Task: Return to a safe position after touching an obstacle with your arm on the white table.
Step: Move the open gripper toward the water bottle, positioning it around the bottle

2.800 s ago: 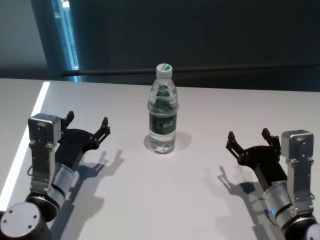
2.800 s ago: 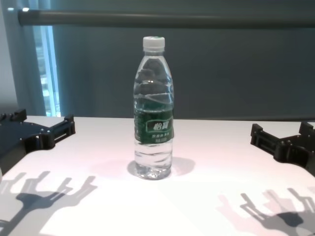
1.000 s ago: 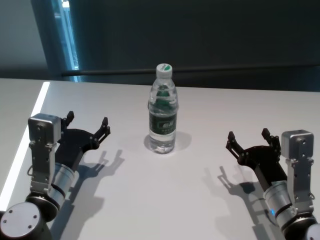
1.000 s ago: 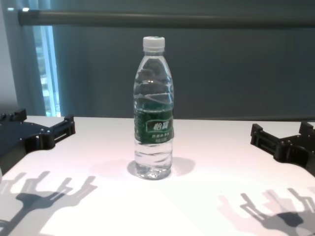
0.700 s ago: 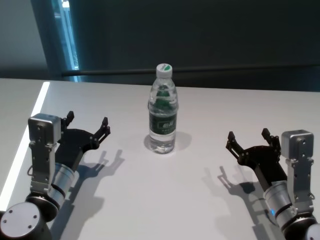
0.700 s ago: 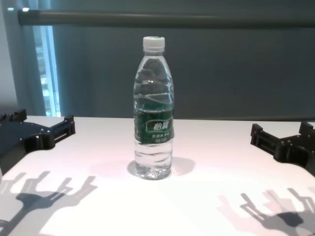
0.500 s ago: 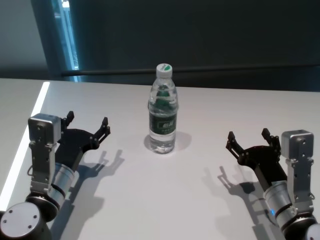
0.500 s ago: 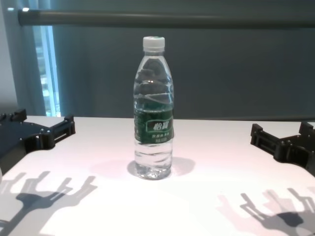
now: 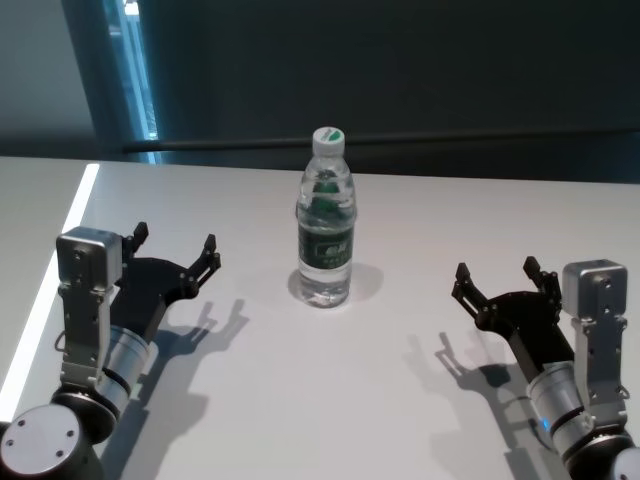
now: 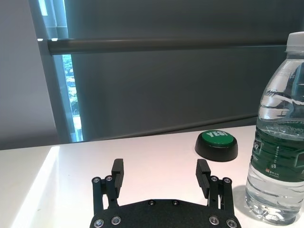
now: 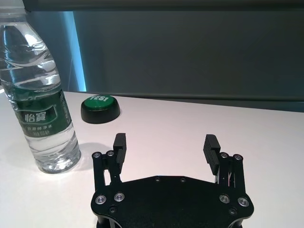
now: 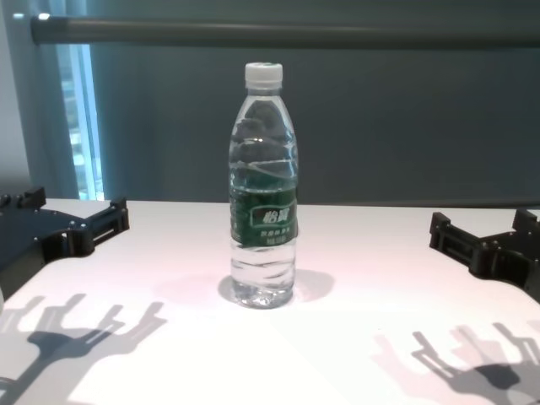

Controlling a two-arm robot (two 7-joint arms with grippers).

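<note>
Two grippers of mine, left [image 9: 172, 248] at nine o'clock, right [image 9: 497, 279] at three, gape wide off the upright bottle [image 9: 326, 235]; touch apparently pending, then retreat.

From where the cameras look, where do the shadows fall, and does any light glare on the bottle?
Head view: each hand, left and right, throws a sharp finger-shaped shadow on the white table, toward the robot. Chest view: the same shadows lie on the table's near part; the bottle shows small bright glints on its clear ribs and a soft shadow around its base. Both wrist views: a bright blue-white strip of window behind.
</note>
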